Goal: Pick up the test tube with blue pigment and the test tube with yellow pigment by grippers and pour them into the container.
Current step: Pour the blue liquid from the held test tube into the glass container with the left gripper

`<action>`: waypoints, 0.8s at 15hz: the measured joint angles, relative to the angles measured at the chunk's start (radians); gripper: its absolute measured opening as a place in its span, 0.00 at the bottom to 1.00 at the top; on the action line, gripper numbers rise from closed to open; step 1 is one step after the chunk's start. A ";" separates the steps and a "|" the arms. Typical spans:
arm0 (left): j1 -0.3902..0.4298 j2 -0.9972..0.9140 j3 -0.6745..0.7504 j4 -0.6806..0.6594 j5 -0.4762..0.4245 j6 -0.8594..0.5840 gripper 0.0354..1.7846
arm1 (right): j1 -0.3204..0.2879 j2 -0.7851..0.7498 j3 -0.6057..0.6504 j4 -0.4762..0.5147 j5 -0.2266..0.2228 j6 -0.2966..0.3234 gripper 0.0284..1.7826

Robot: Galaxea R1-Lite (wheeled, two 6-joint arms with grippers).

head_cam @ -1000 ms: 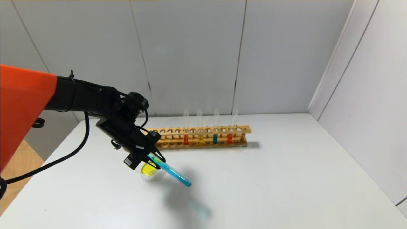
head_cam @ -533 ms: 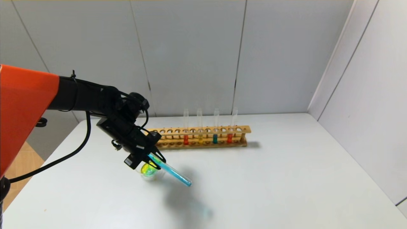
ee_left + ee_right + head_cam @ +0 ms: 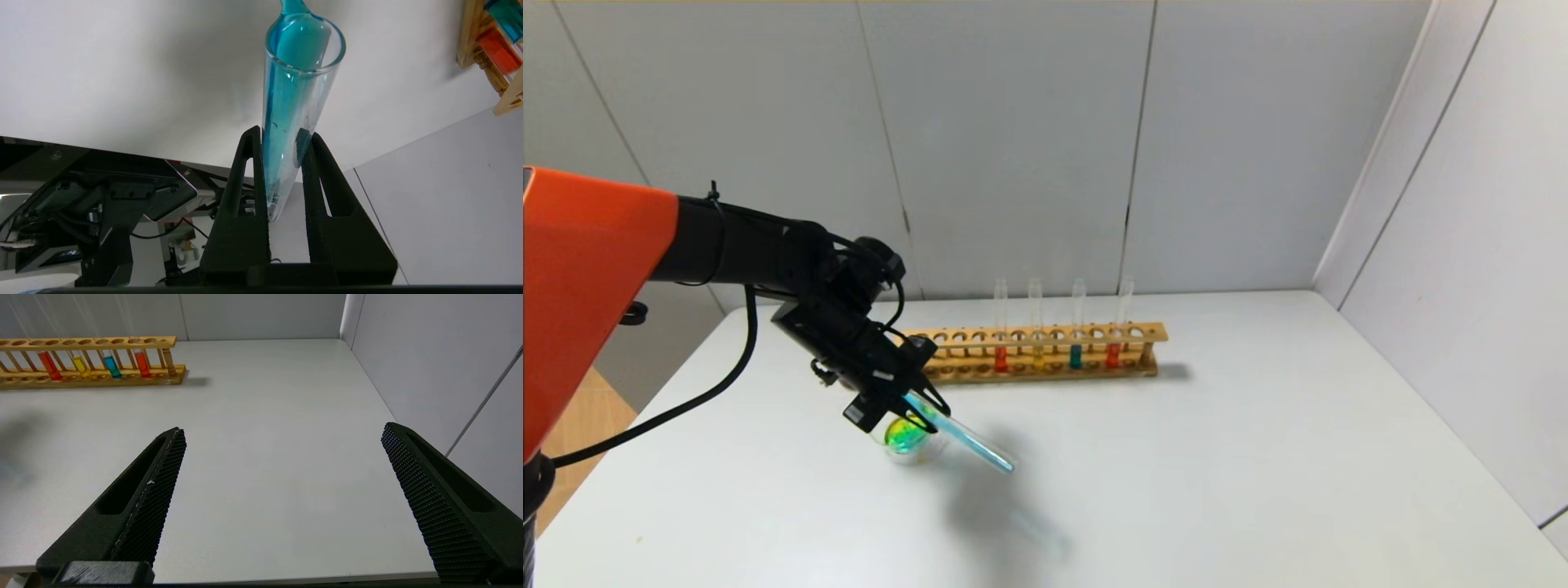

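In the head view, the left gripper (image 3: pixel 920 406) is seen at the left of the table (image 3: pixel 1258 457), clenched on the test tube with blue pigment (image 3: pixel 964 438). The tube is held steeply tilted, its mouth hidden behind the gripper and lowered over the container (image 3: pixel 907 439), its round bottom raised toward the right. This tilt is judged to serve the pour: liquid can run down to the mouth and fall into the dish. The container's contents are seen as yellow swirled with green and blue, so the yellow liquid appears to be in already. At the far side a wooden rack (image 3: pixel 1045 353) is seen, in which four tubes with red, amber, teal and red liquid are stood upright.

In the left wrist view, the tube (image 3: pixel 292 118) is seen squeezed between the two black fingers (image 3: pixel 245 196) at its upper part, nearer the mouth, both pads pressed against the glass. A blue stream is seen leaving the lip (image 3: pixel 291 6), and a band of blue liquid is spread along the tube's inner wall.

In the right wrist view, the right gripper (image 3: pixel 286 465) is seen with its jaws spread wide and nothing between them, parked above the near right part of the table, well apart from the rack (image 3: pixel 90 361).
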 joint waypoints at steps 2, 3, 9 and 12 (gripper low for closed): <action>0.008 0.002 -0.004 0.001 -0.007 0.001 0.15 | 0.000 0.000 0.000 0.000 0.000 0.000 0.98; 0.012 0.004 -0.008 0.001 -0.009 0.001 0.15 | 0.000 0.000 0.000 0.000 0.000 0.000 0.98; 0.017 0.034 -0.087 0.071 -0.011 0.009 0.15 | 0.000 0.000 0.000 0.000 0.000 0.000 0.98; 0.029 0.043 -0.098 0.074 -0.031 0.010 0.15 | 0.000 0.000 0.000 0.000 -0.001 0.000 0.98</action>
